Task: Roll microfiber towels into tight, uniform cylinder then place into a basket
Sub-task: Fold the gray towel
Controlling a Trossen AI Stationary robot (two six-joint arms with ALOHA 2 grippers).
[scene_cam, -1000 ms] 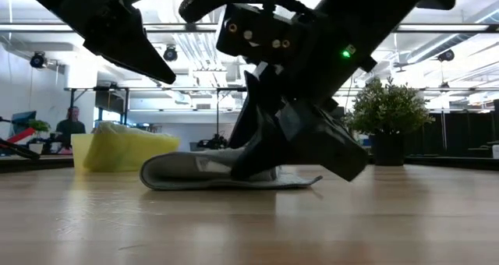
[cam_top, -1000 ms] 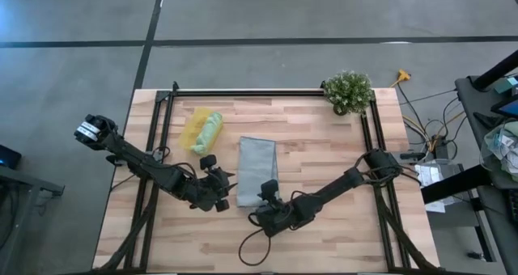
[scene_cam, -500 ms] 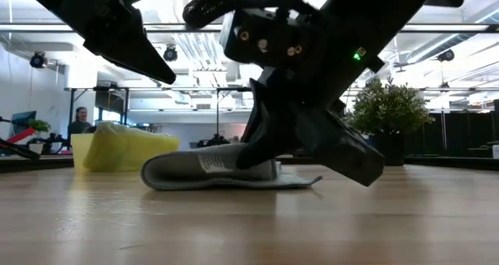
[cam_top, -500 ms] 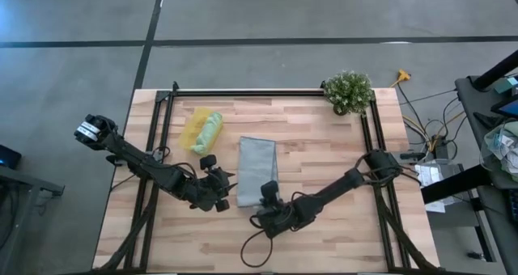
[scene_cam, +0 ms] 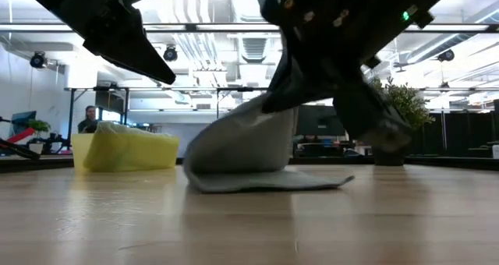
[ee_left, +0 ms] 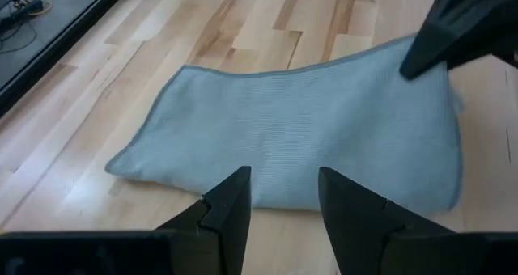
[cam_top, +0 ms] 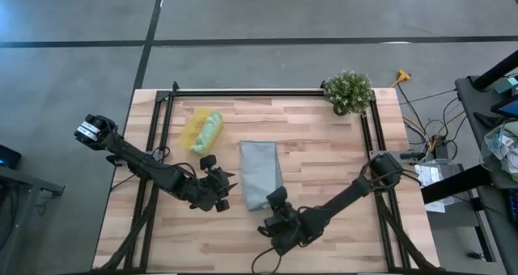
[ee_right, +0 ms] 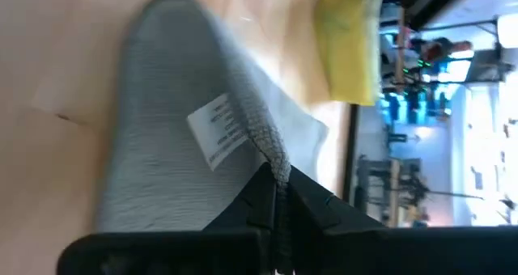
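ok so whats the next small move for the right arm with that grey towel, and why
Probably pull the pinched edge of the grey towel to the right to straighten it. The right gripper is shut on that near edge, lifted off the table, while the far part lies flat. The left gripper waits open beside it.

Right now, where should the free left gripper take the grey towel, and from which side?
Probably the near hem beside the right gripper, which is shut on that edge and lifting it. The grey-blue towel lies folded, its far end flat on the table, so only the raised near edge offers a lip to pinch. The left gripper, open beside the towel's long side, could come in low from there.
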